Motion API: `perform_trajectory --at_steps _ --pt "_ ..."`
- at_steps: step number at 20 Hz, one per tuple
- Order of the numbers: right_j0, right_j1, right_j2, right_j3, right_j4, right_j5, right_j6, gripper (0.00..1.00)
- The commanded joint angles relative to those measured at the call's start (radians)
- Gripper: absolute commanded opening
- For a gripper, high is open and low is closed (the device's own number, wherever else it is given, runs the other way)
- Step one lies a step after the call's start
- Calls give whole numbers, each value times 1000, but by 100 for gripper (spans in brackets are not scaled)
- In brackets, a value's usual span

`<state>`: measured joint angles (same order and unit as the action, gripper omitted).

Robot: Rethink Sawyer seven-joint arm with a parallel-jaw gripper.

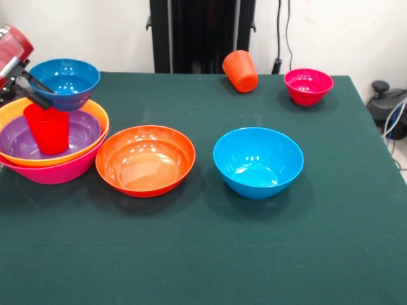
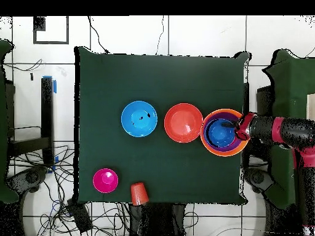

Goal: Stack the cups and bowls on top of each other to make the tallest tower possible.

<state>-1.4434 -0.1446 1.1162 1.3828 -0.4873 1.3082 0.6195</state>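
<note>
Pincer (image 1: 37, 91): enters at far left of the front view on a red and black arm; dark fingers clamped on the rim of the small blue bowl (image 1: 65, 82), holding it in the air, slightly tilted.

Small blue bowl: hangs directly over the tower (image 1: 54, 143), just above and slightly behind the red cup (image 1: 48, 129). From overhead the bowl (image 2: 219, 131) sits nearly centred inside the tower's ring (image 2: 222, 149).

Tower: at the worktop's left edge in the front view. Pink bowl (image 1: 60, 170) at the bottom, yellow-orange bowl (image 1: 95, 114) nested in it, purple bowl (image 1: 82, 130) inside that, red cup standing upright in the purple bowl.

Key relation: held bowl lies above but off to the right of the upright red cup, with only a small gap. Judgement: the cup's narrow rim would be a poor seat, and an off-centre release could tip bowl or cup.

Loose pieces on the worktop (image 1: 210, 254):
- red-orange bowl (image 1: 145, 160), just right of the tower, upright.
- medium blue bowl (image 1: 257, 162), further right, upright.
- orange cup (image 1: 240, 71), far edge, lying on its side.
- magenta bowl (image 1: 308, 86), far right, upright.
</note>
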Motion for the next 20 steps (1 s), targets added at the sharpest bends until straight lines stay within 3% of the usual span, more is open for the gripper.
perform_trajectory --at_steps 1,20 --pt "88 16 -31 -131 -38 103 -353 0" --pt "92 9 -77 -181 -56 135 -411 0"
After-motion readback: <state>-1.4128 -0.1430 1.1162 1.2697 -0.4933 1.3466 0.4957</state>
